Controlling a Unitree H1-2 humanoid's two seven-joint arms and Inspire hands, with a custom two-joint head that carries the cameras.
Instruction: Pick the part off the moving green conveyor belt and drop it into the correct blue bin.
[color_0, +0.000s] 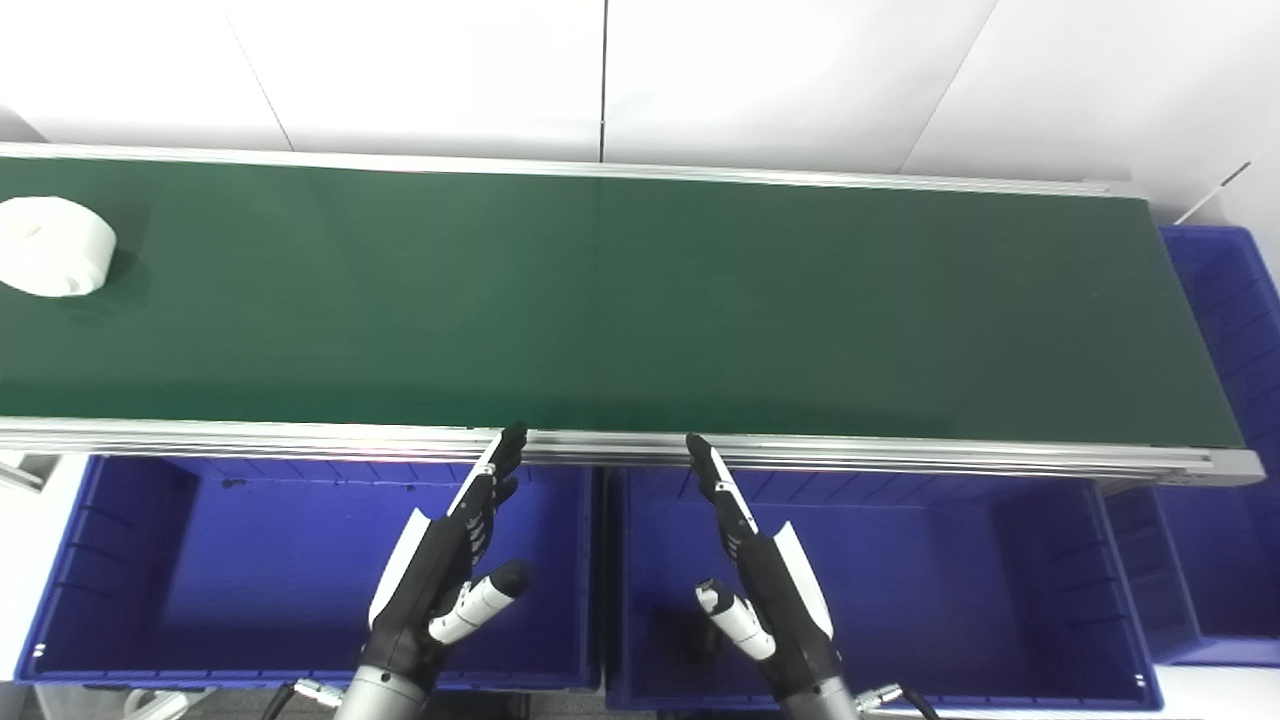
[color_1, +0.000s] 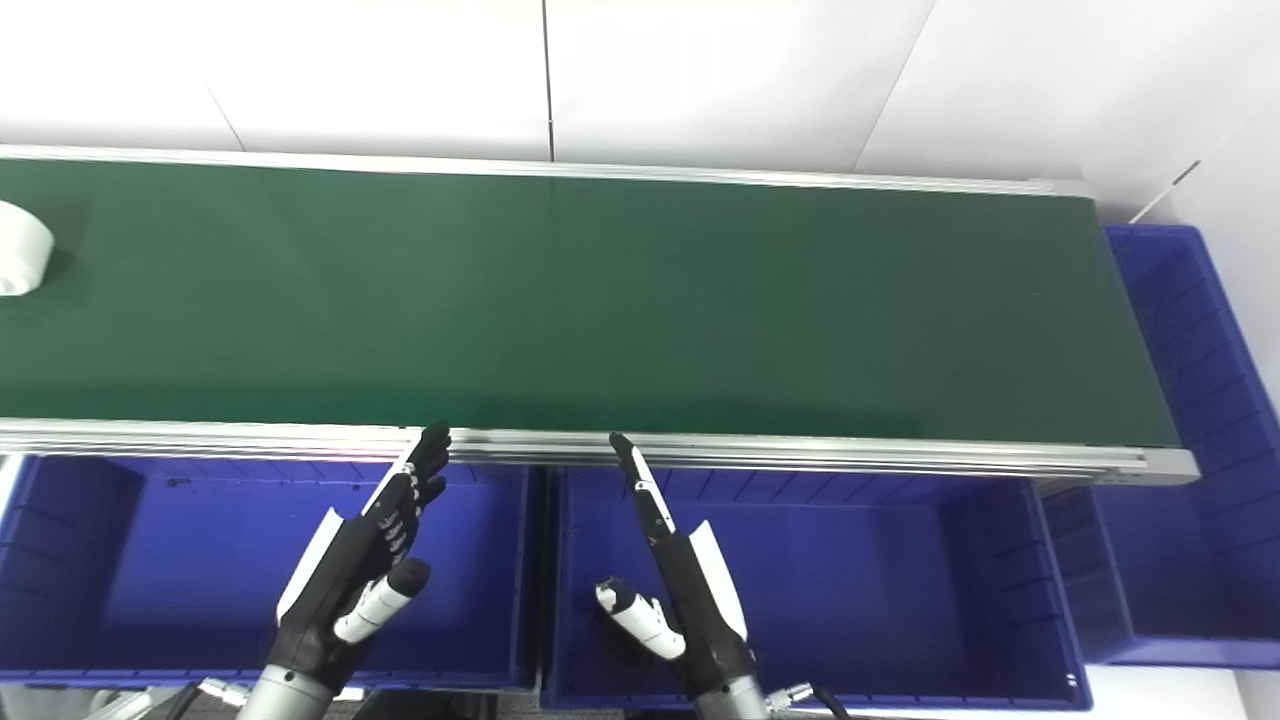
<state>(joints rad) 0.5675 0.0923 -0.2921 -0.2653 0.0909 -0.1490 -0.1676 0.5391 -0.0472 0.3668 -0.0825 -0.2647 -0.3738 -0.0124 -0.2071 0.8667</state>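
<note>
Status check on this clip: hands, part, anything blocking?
Left hand and right hand open, empty, over the blue bins. White part at far left of green belt. Nothing between.

No writing, label, brand mark, number or sign can be read anywhere in either view. The green belt (color_0: 640, 300), its metal side rail (color_0: 900, 455), the blue bins (color_0: 880, 590), the white part (color_0: 50, 245) and the white wall panels (color_0: 800, 80) all show plain, unmarked surfaces. The black and white shells of the left hand (color_0: 450, 560) and the right hand (color_0: 760, 570) likewise carry no lettering that can be made out.
</note>
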